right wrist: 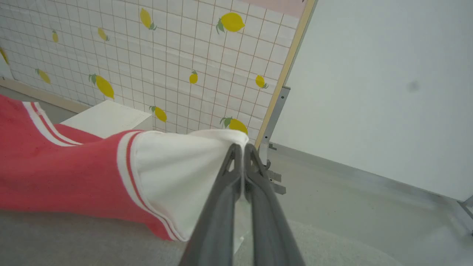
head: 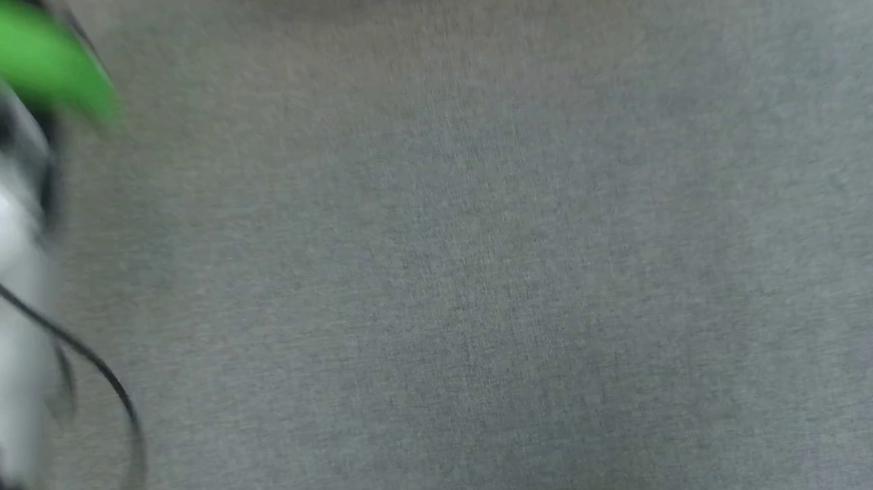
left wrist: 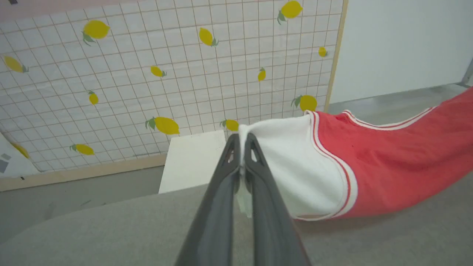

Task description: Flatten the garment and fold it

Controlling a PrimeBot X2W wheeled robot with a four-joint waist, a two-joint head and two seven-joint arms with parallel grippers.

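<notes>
garment (left wrist: 388, 173): one
sleeves (left wrist: 288, 166): two
grippers: two, left gripper (left wrist: 242, 147) and right gripper (right wrist: 242, 149)
white box (left wrist: 192, 159): one
lemon panel (left wrist: 147, 74): one

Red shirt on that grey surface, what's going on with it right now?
The robot has the garment pinched at both ends. The left gripper is shut on the edge of one white sleeve, and the right gripper is shut on the other sleeve. The red body stretches between them, low over the grey surface. It is not folded yet. The head view is blurred.
</notes>
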